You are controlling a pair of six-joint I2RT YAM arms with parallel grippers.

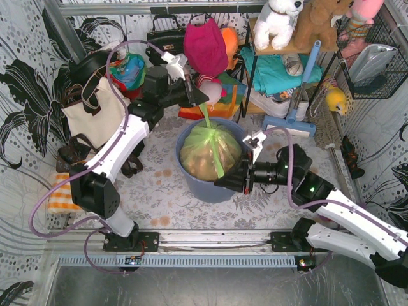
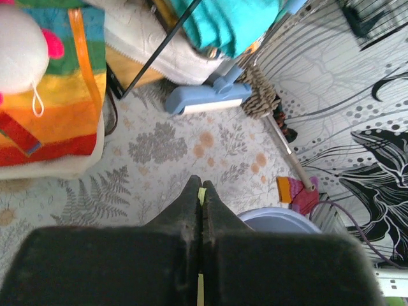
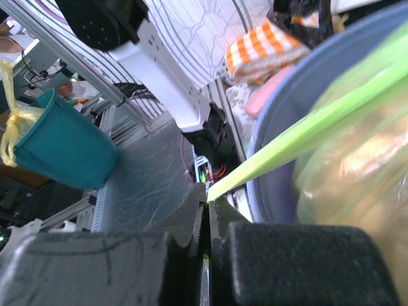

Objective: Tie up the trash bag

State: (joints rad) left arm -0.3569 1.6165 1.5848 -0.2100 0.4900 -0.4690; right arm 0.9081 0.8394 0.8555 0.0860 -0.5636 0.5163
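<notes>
the left tool (image 1: 200, 102) is clamped on what looks like a lime tail, just beyond the trash bag (image 1: 204, 153), which sits in the blue-grey bin (image 1: 197, 185) on the desk (image 1: 159, 191). the right tool (image 1: 224, 180) pinches the near tail. both tails lie along one far-to-near line; clutter crowds the far side, less so nearer the bases.

Blue-grey bin (image 1: 203, 189), cream tote (image 1: 95, 118), blue mop (image 1: 290, 125)
</notes>
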